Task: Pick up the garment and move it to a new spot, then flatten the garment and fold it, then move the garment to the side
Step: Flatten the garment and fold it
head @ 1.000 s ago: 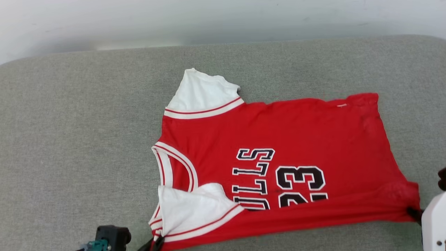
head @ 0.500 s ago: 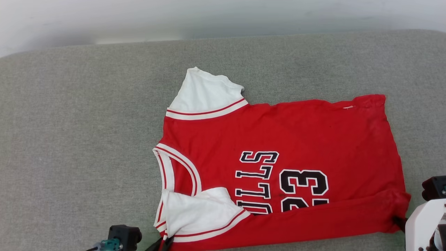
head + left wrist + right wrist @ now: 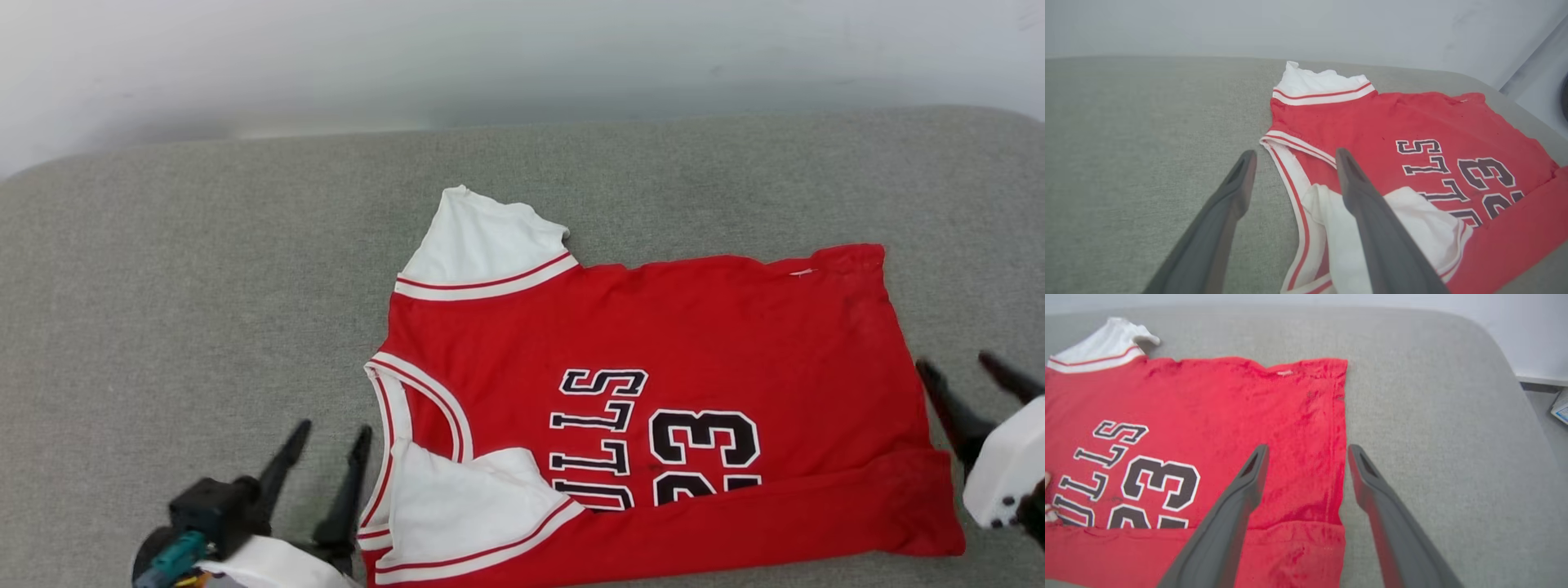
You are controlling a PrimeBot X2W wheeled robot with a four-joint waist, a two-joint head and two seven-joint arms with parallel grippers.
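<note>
You're looking at a bright red garment [image 3: 653,327] with white sleeve panels, red-and-white striped trim and black, white-outlined lettering. The counter [image 3: 163,286] under it is plain grey-green weave. The left gripper [image 3: 333,428] and right gripper [image 3: 955,361] have dark grey fingers; the wall [image 3: 490,57] is pale.

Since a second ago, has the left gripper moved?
Yes. The left gripper let go of the jersey at its near sleeve and now stands open left of its collar.

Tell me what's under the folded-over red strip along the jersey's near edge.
The strip lies on the jersey's own front, covering the near part of the number 23 and of the lettering. Anything deeper is hidden by the fabric.
</note>
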